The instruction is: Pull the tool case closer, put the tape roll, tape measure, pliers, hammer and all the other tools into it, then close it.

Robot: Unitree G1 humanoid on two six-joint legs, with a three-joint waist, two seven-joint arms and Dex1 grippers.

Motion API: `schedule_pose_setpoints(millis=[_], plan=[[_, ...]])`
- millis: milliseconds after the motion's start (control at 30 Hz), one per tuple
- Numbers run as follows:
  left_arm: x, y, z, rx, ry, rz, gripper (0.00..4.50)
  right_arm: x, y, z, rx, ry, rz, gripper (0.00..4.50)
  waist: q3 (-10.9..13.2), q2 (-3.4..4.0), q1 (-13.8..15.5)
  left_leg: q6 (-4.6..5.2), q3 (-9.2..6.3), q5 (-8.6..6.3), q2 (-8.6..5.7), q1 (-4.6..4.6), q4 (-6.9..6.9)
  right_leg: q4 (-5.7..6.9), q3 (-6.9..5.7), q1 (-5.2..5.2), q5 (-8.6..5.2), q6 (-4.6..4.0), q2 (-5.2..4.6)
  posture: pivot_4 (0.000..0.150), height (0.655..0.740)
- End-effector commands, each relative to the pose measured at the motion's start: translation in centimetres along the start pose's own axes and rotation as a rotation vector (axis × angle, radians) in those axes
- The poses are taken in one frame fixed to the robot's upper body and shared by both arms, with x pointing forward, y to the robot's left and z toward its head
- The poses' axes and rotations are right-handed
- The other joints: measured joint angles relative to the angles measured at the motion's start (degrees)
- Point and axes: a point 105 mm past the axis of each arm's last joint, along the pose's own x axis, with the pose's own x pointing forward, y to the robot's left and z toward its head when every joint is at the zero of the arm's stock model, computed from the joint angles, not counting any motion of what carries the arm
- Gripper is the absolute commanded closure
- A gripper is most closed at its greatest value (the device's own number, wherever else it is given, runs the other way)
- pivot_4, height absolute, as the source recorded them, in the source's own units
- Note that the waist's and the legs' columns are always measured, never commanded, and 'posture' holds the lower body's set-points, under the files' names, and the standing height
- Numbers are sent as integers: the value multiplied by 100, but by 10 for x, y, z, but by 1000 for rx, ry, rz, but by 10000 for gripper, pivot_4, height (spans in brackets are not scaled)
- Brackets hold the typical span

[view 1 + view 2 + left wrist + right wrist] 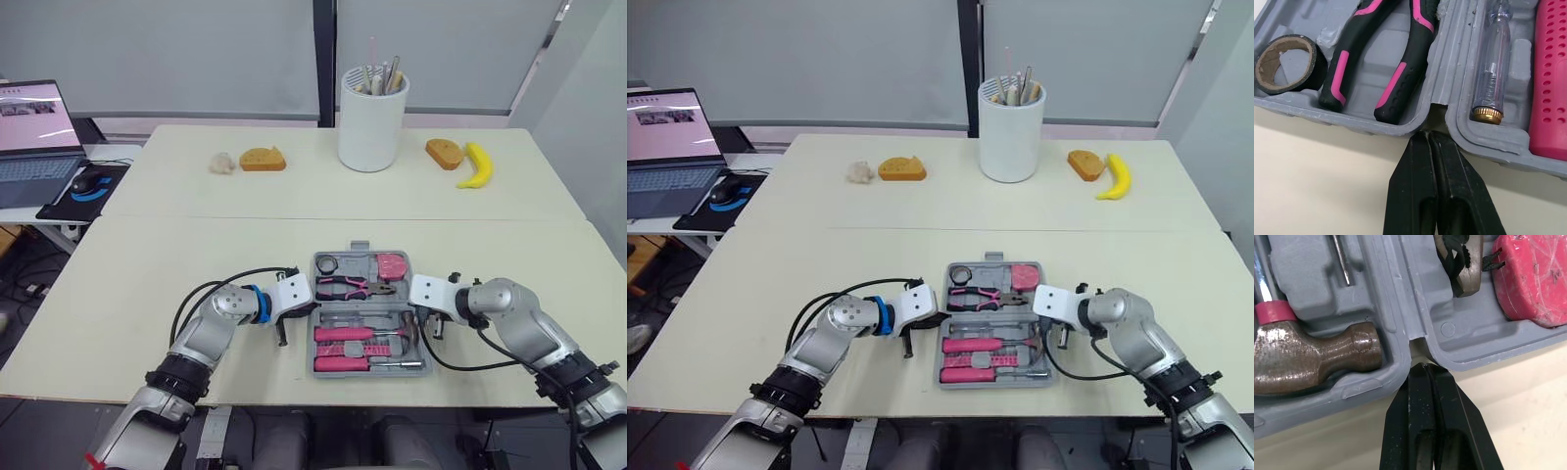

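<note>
At the far left of the head view, a grey open laptop (34,137) and a black mouse (86,182) sit on a side desk, well clear of the work.

The left end effector (1429,134) has its two black fingers pressed together, holding nothing. Its tip is at the hinge notch on the left rim of the grey moulded-plastic tool case (368,305). The case lies open at the lower centre of the frame on the cream surface (147,294).

In its recesses are a black tape roll (1286,63), black-and-pink pliers (1376,58), a clear-bodied tester screwdriver (1493,73), a steel-headed hammer (1312,357) and a pink tape measure (1533,279).

The shell looks stiff but thin. Loaded with steel it is probably fairly heavy, and it may slide on the smooth top. The outer rim of one half looks a better hold than the hinge, and folding may tip tools out of their beds.

Along the upper edge stand a tan bread slice (263,159), a white cylindrical holder (372,122) and a yellow banana (477,166), none of them in the way.

The right end effector (1424,366), also closed and empty, meets the hinge notch on the right rim.
</note>
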Motion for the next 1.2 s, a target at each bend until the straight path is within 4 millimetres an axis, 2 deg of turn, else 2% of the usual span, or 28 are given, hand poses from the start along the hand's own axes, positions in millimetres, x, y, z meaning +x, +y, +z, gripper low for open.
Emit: schedule_pose_setpoints(millis=[33,300,733,1200], plan=[[8,-14,27,60,-89,-53,44396,-2,15,27,-15,-103,49,45000,0,0,4,0,0,0,-1,0,0,0,0,0,0,0,-1,1500,7400],[6,-20,23,55,-69,-74,44396,-8,32,29,20,-112,90,45000,0,0,4,0,-4,0,0,0,-1,0,0,0,0,0,-1,1500,7400],[-2,-43,11,47,-35,-110,44396,-16,44,25,52,-105,98,45000,-1,1,4,1,-5,-1,2,1,-3,-1,1,0,-1,-1,-1,1500,7400],[-5,-35,5,39,-15,-83,44396,-15,35,15,44,-70,60,45000,-1,1,3,0,-6,0,3,3,-2,0,-1,1,-1,-1,0,1500,7400]])
